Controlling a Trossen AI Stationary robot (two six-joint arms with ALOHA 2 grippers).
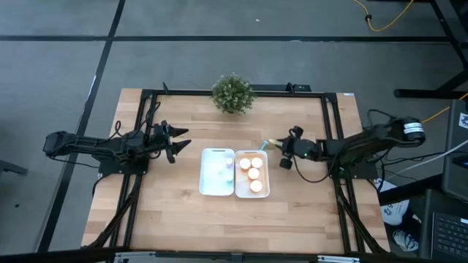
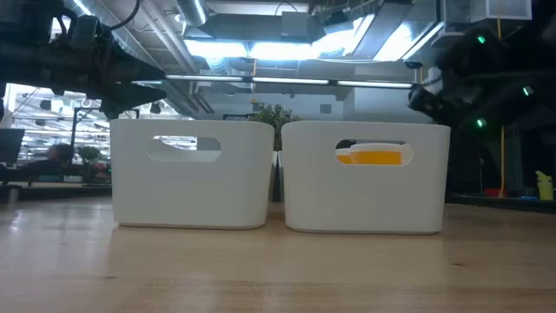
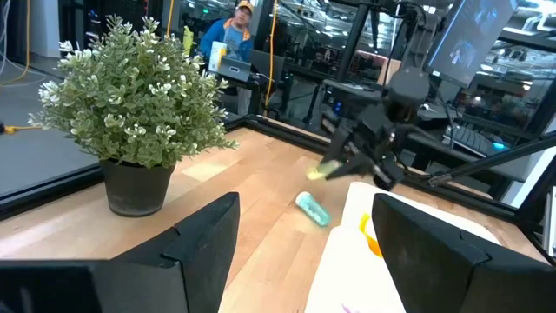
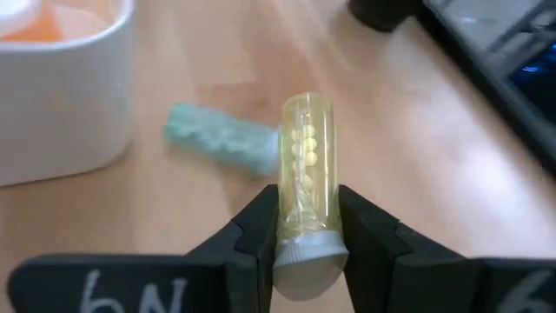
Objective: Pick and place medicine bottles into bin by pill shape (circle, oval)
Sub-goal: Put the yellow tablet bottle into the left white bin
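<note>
Glossy clear plastic bottle (image 4: 306, 165); matt white bins (image 1: 217, 173); smooth wood table (image 1: 183, 219)

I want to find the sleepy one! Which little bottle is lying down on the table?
The pale teal bottle, lying on its side on the wood beside the bin. The yellowish bottle is clamped in the right gripper.

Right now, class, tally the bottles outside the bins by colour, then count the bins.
Yellow bottle, gripped by the right tool: 1
Teal bottle, lying loose: 1
White bins, left bin and right bin: 2
Total: 4
</note>
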